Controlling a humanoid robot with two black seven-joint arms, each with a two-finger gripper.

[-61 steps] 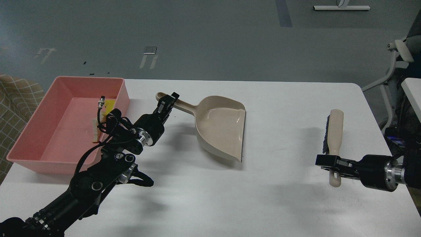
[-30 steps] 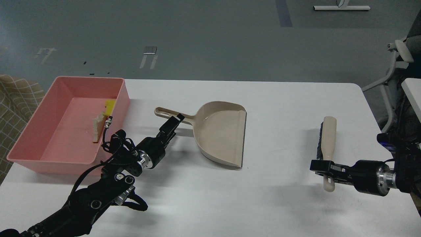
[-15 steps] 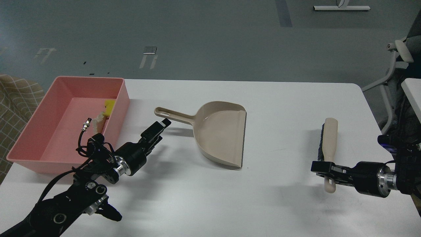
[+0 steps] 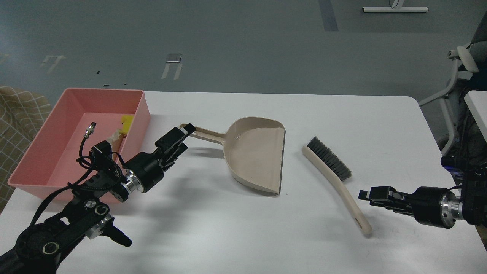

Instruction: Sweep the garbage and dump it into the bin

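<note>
The salmon-pink bin (image 4: 141,110) stands at the table's left. Inside it lie the garbage pieces: the yellow chunk (image 4: 126,122) and the whitish strip (image 4: 114,136), which is partly hidden behind my left wrist. My left gripper (image 4: 180,137) is open and empty, right by the end of the beige dustpan's handle (image 4: 205,134). The dustpan (image 4: 255,156) rests flat on the table and looks empty. The beige brush (image 4: 336,176) lies on the table, bristles up-left. My right gripper (image 4: 366,196) is open and empty, just right of the brush handle.
The white table (image 4: 342,114) has its right edge close to my right arm. A second white surface and a chair frame (image 4: 456,76) stand beyond it. A checked cloth (image 4: 19,110) lies left of the bin.
My right gripper let go of the brush, which fell and now lies slanted on the table. My left gripper, off the dustpan handle, moved sideways to beside the handle's end.
</note>
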